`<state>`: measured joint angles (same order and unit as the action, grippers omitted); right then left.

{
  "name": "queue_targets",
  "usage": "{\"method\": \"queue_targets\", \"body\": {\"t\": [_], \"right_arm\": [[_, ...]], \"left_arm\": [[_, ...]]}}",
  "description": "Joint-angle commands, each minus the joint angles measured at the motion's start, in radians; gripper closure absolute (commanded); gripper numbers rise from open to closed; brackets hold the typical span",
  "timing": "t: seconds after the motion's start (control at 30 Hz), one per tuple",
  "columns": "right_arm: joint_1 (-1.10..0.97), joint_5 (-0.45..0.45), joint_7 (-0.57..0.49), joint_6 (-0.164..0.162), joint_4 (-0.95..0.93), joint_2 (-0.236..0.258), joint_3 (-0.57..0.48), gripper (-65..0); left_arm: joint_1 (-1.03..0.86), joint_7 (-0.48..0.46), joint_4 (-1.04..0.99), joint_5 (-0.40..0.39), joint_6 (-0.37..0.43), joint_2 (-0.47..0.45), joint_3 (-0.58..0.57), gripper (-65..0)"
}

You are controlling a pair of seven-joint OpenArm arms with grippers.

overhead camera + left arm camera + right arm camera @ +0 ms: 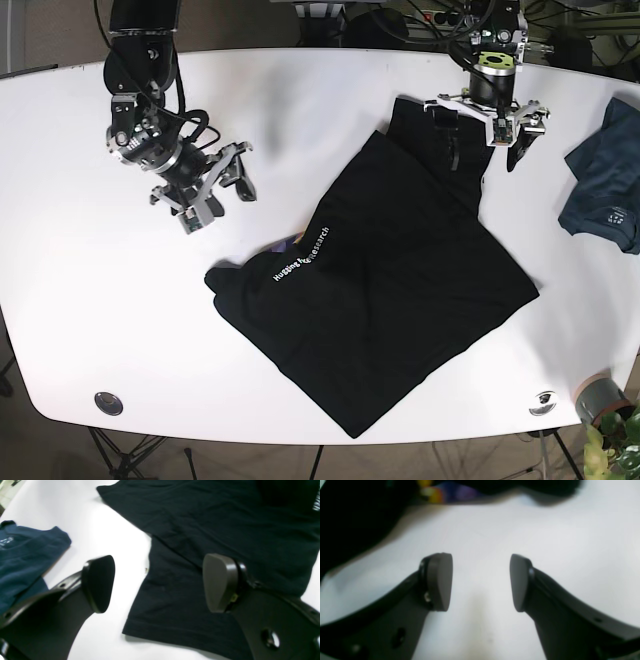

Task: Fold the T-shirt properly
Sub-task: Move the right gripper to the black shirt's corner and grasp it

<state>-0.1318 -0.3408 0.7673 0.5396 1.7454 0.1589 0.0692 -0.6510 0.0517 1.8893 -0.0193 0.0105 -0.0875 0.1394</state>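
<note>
While the black T-shirt (385,290) lies spread and skewed across the middle of the table (70,290), no neat fold shows — nearly all the folding looks left to do. Both the left gripper (160,583), over a sleeve, and the right gripper (481,582), over bare tabletop, are open and empty.

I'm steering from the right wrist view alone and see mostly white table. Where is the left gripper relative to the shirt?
Observer: The left gripper hangs over the black T-shirt's sleeve, open.
Operator: And my right gripper?
Observer: The right gripper is open, apart from the shirt, above bare table.
Operator: Anything else lying around?
Observer: A blue garment lies beyond the left gripper, at the table's edge.
</note>
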Motion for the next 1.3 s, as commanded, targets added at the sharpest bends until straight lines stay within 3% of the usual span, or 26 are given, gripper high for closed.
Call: {"method": "queue_targets", "body": {"t": [0.0,0.23,0.63,0.93,1.03,1.13,1.27], "right_arm": [[-0.022,-0.019,-0.018,0.009,0.06,0.003,-0.059,-35.0],[-0.053,-0.02,-0.018,0.006,0.086,0.0,-0.268,-35.4],[0.021,-0.01,-0.018,0.0,0.07,-0.002,-0.582,-35.4],[0.156,-0.007,-0.022,-0.002,-0.028,-0.002,-0.745,-35.2],[0.189,0.038,-0.022,-0.013,-0.043,-0.003,-0.796,-35.2],[0.208,0.145,-0.024,-0.056,-0.049,-0.025,-0.853,-35.4],[0.208,0.312,-0.025,-0.066,-0.049,-0.049,-0.879,-35.4]], "left_arm": [[-0.003,-0.031,0.017,0.0,0.004,-0.004,0.01,-51.8],[0.02,-0.031,0.017,-0.001,0.004,-0.004,0.098,-51.8],[0.095,-0.031,-0.04,-0.001,0.001,-0.028,0.392,-52.2],[0.096,-0.031,-0.076,-0.005,0.001,-0.061,0.418,-52.2],[0.095,-0.031,-0.078,-0.005,0.001,-0.056,0.429,-52.2],[0.095,-0.031,-0.079,-0.005,0.001,-0.054,0.431,-52.2],[0.095,-0.031,-0.079,-0.005,0.001,-0.041,0.426,-52.2]]}}
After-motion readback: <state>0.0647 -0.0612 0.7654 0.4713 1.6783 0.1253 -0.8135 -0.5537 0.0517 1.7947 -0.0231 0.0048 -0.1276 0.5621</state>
